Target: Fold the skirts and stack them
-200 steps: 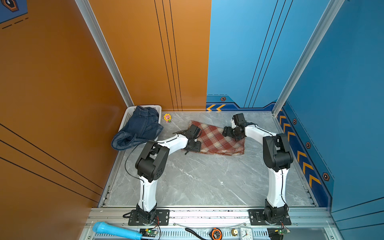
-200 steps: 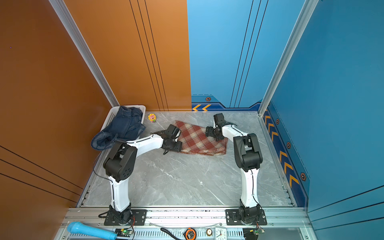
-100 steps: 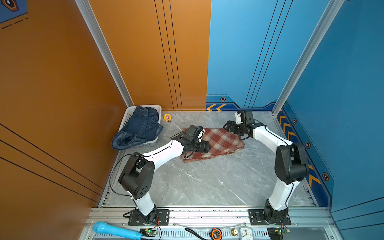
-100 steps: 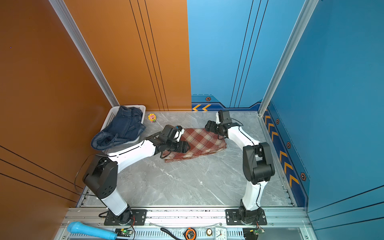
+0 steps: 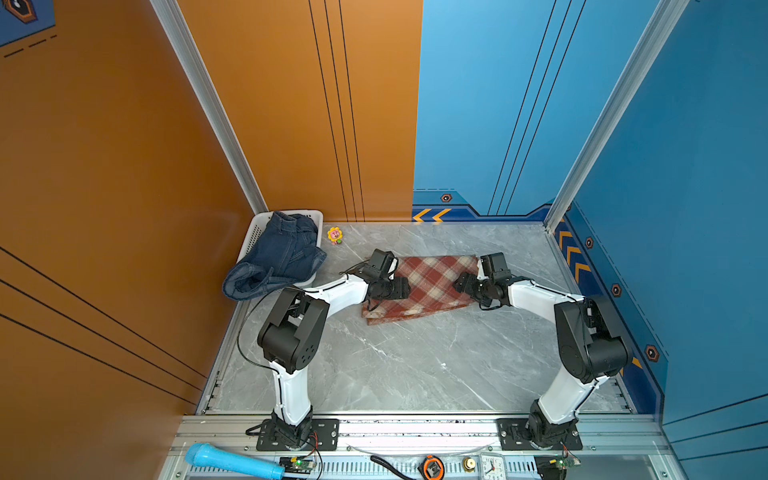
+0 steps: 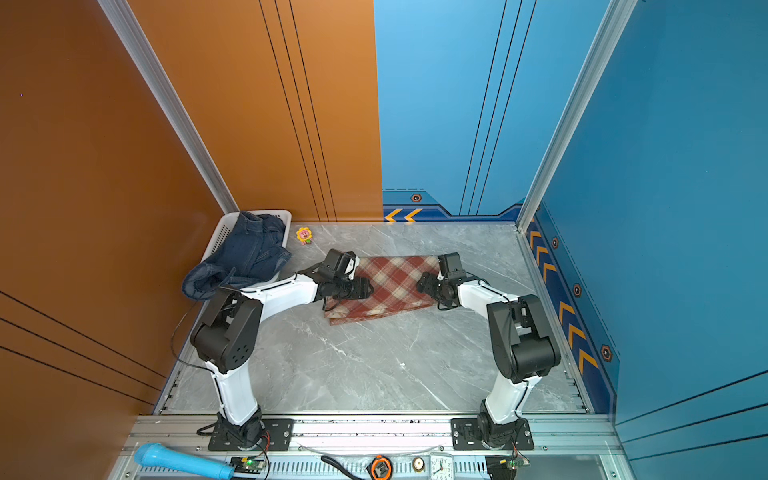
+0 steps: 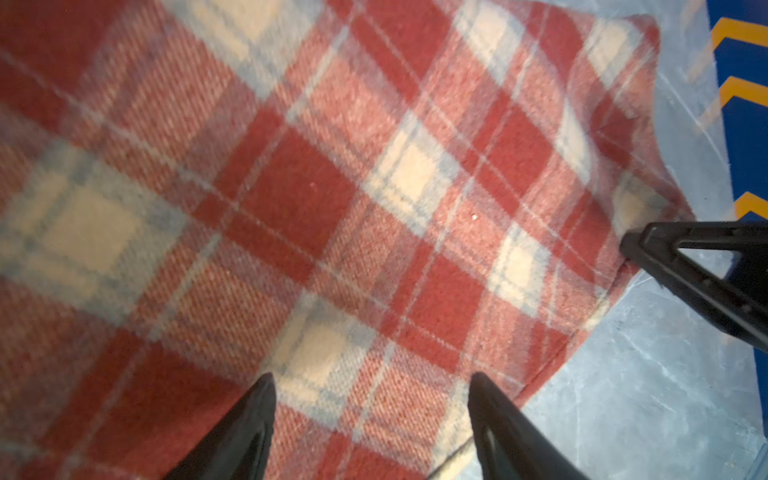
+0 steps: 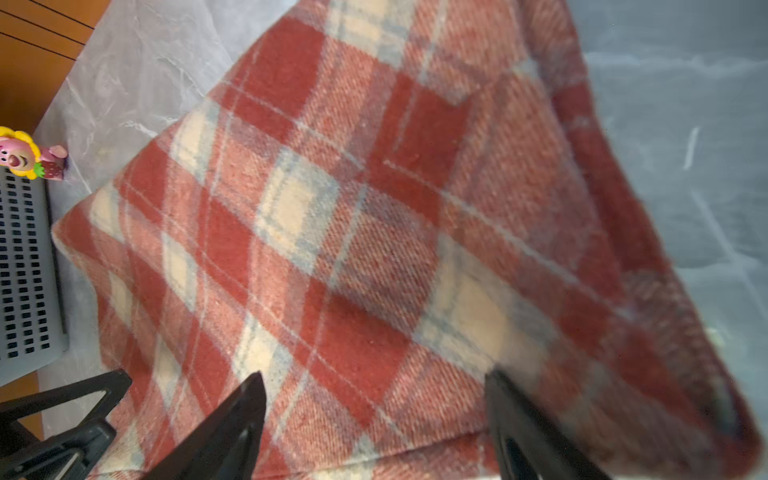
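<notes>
Basket (image 5: 254, 232) holding heaped denim skirts (image 5: 282, 257) and a flower toy (image 5: 335, 235) stand clear at the table's (image 5: 395, 365) far-left corner, while the folded plaid skirt (image 5: 430, 286) lies under the left end effector (image 7: 372, 376) and right end effector (image 8: 374, 374), both released.

My left tool (image 7: 372, 376) and right tool (image 8: 374, 374) hang over opposite ends of the folded skirt (image 5: 428, 286) on the desk (image 5: 415, 365), with the denim pile (image 5: 282, 257) in the basket (image 5: 250, 235) at back left.

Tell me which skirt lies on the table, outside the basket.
The red plaid skirt, flat on the grey table; the dark denim is heaped over the white basket.
</notes>
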Controlling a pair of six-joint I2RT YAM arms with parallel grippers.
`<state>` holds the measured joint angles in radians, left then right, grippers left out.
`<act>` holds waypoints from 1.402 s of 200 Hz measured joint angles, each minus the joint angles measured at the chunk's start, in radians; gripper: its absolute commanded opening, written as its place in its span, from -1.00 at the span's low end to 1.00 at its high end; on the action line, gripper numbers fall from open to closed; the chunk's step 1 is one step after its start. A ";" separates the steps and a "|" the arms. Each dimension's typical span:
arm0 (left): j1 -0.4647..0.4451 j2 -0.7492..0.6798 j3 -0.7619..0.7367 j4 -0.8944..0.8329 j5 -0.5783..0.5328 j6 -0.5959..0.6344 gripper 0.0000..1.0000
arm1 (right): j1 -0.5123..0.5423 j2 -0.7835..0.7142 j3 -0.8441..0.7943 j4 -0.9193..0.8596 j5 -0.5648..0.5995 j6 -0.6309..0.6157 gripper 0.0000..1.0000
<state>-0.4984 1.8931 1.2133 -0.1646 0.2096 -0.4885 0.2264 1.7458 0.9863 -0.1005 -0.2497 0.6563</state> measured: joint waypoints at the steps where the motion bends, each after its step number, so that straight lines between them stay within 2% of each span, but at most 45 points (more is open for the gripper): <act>1: 0.000 0.000 -0.001 0.000 0.000 0.000 0.48 | -0.001 0.000 -0.001 0.000 0.000 0.000 0.65; 64: 0.002 0.000 0.004 -0.047 -0.003 -0.002 0.50 | -0.051 -0.061 0.021 -0.055 0.023 -0.016 0.65; 118: 0.040 -0.066 0.041 -0.125 -0.038 0.013 0.53 | -0.156 -0.137 0.098 -0.118 0.033 -0.031 0.68; 178: 0.164 -0.127 -0.031 -0.156 -0.123 0.000 0.54 | -0.206 0.006 0.130 -0.181 -0.026 -0.083 0.71; 215: 0.180 -0.127 -0.059 -0.162 -0.139 -0.014 0.54 | -0.206 0.104 0.170 -0.206 -0.046 -0.110 0.66; 251: 0.180 -0.113 -0.067 -0.157 -0.138 -0.026 0.54 | -0.203 0.134 0.183 -0.207 -0.068 -0.127 0.39; 280: 0.180 -0.074 -0.070 -0.145 -0.132 -0.032 0.50 | -0.197 0.148 0.183 -0.207 -0.091 -0.135 -0.44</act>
<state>-0.3187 1.8191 1.1435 -0.3096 0.0772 -0.5209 0.0292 1.8935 1.1698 -0.3073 -0.3405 0.5213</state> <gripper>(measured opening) 0.759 0.440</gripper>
